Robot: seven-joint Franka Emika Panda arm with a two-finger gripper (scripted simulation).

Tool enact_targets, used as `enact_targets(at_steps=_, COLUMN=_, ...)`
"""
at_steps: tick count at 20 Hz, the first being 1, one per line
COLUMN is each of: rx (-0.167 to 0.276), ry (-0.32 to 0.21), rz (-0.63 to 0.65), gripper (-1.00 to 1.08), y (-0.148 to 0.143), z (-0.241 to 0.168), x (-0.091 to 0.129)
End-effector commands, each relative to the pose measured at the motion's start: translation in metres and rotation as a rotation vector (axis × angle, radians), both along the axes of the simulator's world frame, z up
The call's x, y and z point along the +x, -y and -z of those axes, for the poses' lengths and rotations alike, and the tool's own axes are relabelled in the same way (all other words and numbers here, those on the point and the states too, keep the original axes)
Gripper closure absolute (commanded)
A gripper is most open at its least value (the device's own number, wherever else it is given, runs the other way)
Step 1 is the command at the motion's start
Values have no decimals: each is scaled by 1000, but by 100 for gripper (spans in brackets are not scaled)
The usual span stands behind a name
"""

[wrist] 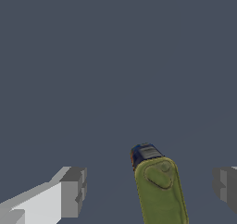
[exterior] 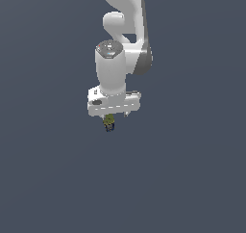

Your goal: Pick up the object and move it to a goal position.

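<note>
- The arm [exterior: 122,44] runs out of the exterior view at the top edge, so its base is unseen.
- In that view the object [exterior: 109,122] is too small to read its pale marks, and its top is hidden under the gripper [exterior: 115,114] (contact with the fingers cannot be told there).
- In the wrist view the object [wrist: 159,188] is cut off by the bottom edge.
- One finger [wrist: 71,191] is cropped at the lower left corner, the other finger [wrist: 226,188] by the right edge.

Plain dark grey-blue surface [exterior: 192,179] fills background, uniform throughout.
</note>
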State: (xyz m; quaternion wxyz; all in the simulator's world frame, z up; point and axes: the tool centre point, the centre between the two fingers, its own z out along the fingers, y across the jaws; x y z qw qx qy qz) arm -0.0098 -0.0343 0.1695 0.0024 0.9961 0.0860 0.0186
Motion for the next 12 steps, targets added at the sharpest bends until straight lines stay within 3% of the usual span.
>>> enact_targets(at_steps=1, rx=-2, ry=-7, rz=-36, gripper=-92, y=10, z=11, x=-10)
enact_targets(at_steps=12, rx=-3, ry=-32, rz=-176, gripper=-92, y=42, z=52, x=-52)
